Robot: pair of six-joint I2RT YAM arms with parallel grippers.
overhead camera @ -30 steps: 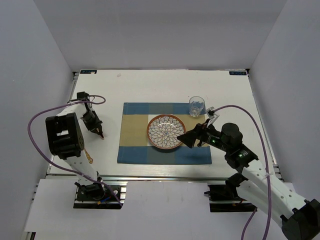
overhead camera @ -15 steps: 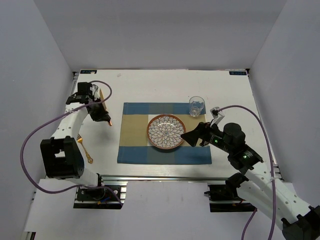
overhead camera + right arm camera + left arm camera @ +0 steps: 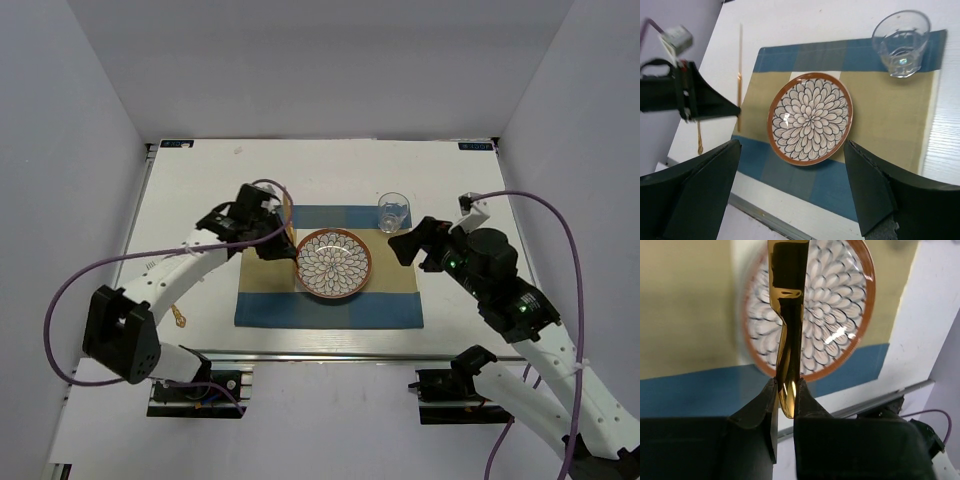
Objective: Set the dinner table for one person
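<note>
The white dinner table point(image 3: 300, 170) carries a blue-and-tan checked placemat point(image 3: 400, 300). On the mat are a flower-patterned plate with a brown rim point(image 3: 333, 264) and a clear glass point(image 3: 393, 212) at the far right corner. My left gripper point(image 3: 283, 235) is shut on the handle of a gold knife point(image 3: 790, 315) and holds it above the mat, just left of the plate point(image 3: 840, 305). The knife shows edge-on in the right wrist view point(image 3: 740, 75). My right gripper point(image 3: 402, 246) is open and empty, above the mat to the right of the plate point(image 3: 810, 117).
A gold fork point(image 3: 172, 305) lies on the bare table left of the placemat, near the front edge. A metal rail point(image 3: 320, 352) runs along the near edge. Grey walls enclose the table on three sides.
My left arm has swung from the table's left side rightward to the plate's left edge, carrying the knife. My right gripper has drawn back to the right, off the plate.
</note>
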